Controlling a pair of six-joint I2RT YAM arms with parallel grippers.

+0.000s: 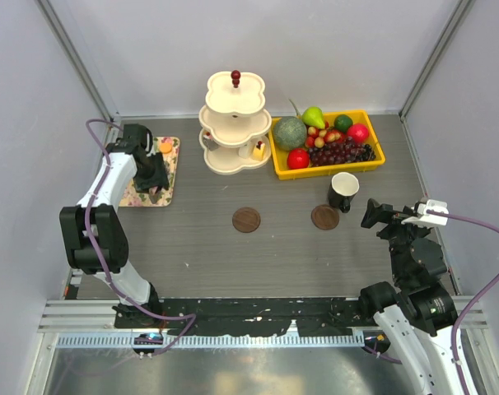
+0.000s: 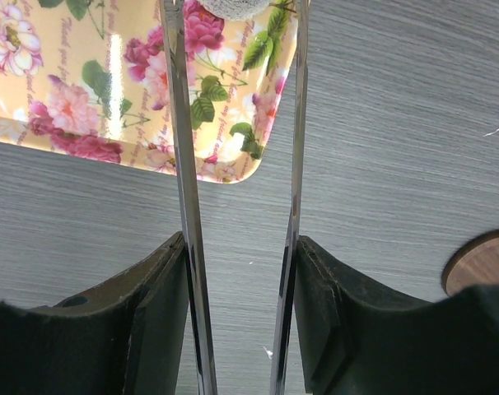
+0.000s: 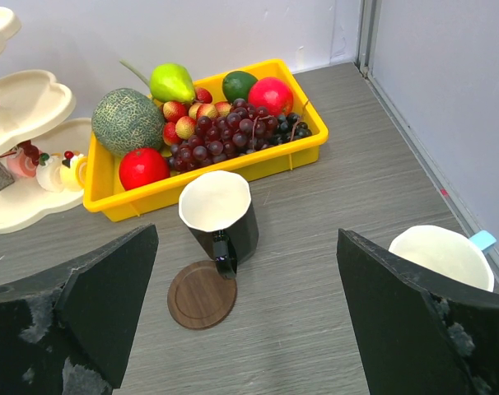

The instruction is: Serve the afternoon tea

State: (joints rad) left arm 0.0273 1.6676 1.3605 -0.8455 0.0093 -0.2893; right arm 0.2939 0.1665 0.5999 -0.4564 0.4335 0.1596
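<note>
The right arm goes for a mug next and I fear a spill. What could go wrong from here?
1. The black faceted mug stands close to the yellow plastic fruit tray; the open right claw could bump the tray while closing in.
2. The white mug shows just beyond that claw's outer side; a sideways swing might knock it over.

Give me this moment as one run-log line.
left fingers open over flowered tray | right fingers open facing black mug | mug beside coaster
</note>
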